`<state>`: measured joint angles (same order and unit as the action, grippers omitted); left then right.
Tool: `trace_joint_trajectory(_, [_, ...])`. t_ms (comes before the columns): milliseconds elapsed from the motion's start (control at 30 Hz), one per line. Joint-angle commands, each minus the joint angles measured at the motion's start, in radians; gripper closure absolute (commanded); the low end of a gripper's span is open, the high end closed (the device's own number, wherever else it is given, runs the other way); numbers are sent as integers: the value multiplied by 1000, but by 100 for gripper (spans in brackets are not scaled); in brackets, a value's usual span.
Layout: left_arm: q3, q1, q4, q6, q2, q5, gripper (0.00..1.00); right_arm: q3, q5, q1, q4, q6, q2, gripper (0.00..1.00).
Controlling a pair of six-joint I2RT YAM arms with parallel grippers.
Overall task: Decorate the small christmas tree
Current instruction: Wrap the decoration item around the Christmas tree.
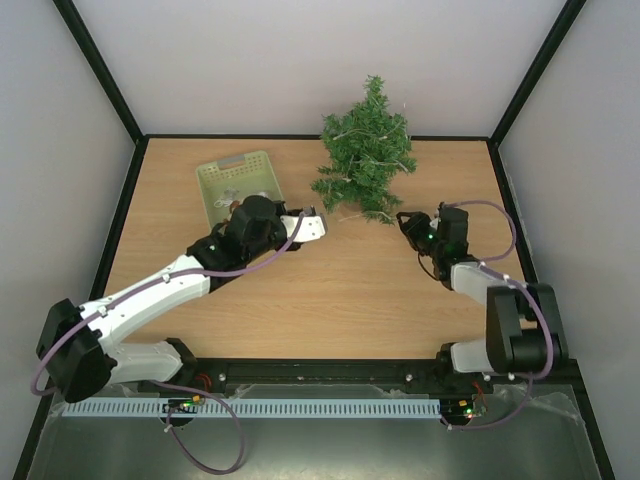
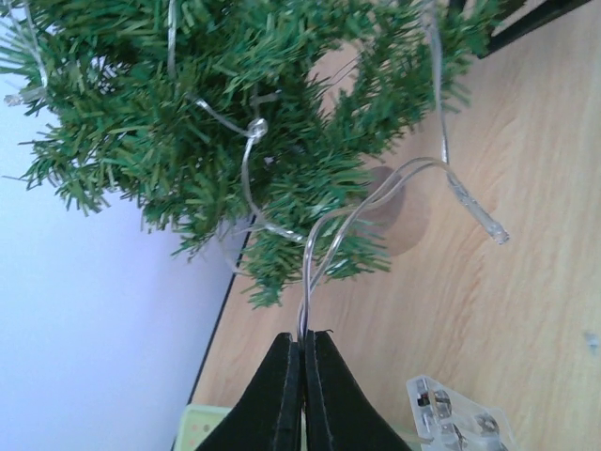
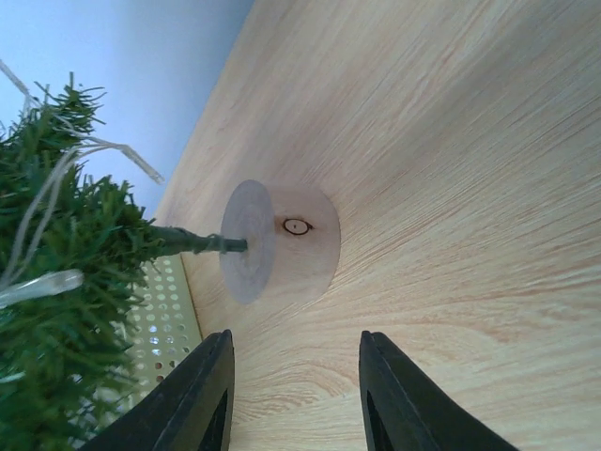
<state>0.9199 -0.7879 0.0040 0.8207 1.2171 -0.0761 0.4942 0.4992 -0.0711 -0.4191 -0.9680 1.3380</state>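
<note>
Currently, pale green basket sits left-rear on worktop; contents too small to identify. Beside it, left end effector closed, pinching clear wire of light string just beside branches. Centre rear: small christmas tree stands; light string already draped through branches, one bulb end hanging loose. Far right: right end effector parted, empty, near round tree base. Judgement: lighting partly done; remaining wire and any ornaments outstanding.
</note>
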Motion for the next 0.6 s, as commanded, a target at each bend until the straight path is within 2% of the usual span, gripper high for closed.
trace_joint_trajectory(0, [54,34,39,48,34,-33,97,1,45,-1,-226,-89,109,64])
trace_joint_trajectory(200, [71,68,61,64,58,-37,98,46,46,-59,-375,-188,269,57])
trace_joint_trajectory(433, [67,85,63,82,72,-54,98,45,42,-100,-694,-387,452,59])
trace_joint_trajectory(567, [58,116,104,87,82,-50,98,83,50,-108,-744,-396,537,59])
